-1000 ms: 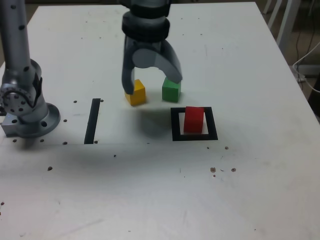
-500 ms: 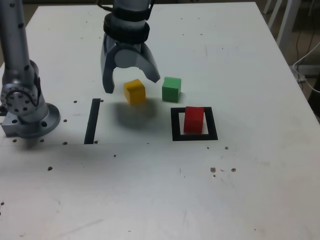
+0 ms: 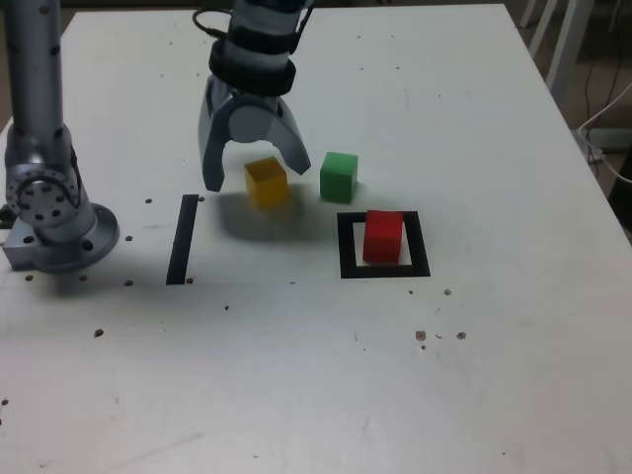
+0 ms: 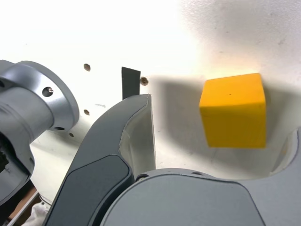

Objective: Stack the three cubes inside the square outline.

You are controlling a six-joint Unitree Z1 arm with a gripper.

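while the cubes sit just where they sat a second ago, the pincer (image 3: 256,184) has moved in the exterior view: it has shifted left, away from above the gap between the yellow cube (image 3: 267,183) and the green cube (image 3: 339,177), and is now over the yellow one. its tips are wide apart, with nothing clamped. compared with half a second ago it has barely moved. the red cube (image 3: 383,237) rests inside the square outline (image 3: 419,244), on the near right of the other two; the green cube stands just beyond the outline's far left corner, and the yellow one further left. the black strip (image 3: 183,240) lies to the left of them all, with the arm's base (image 3: 63,242) beyond it on the left.

in the wrist view, the yellow cube (image 4: 234,112) shows between the spread fingers, on the white table (image 4: 174,42).
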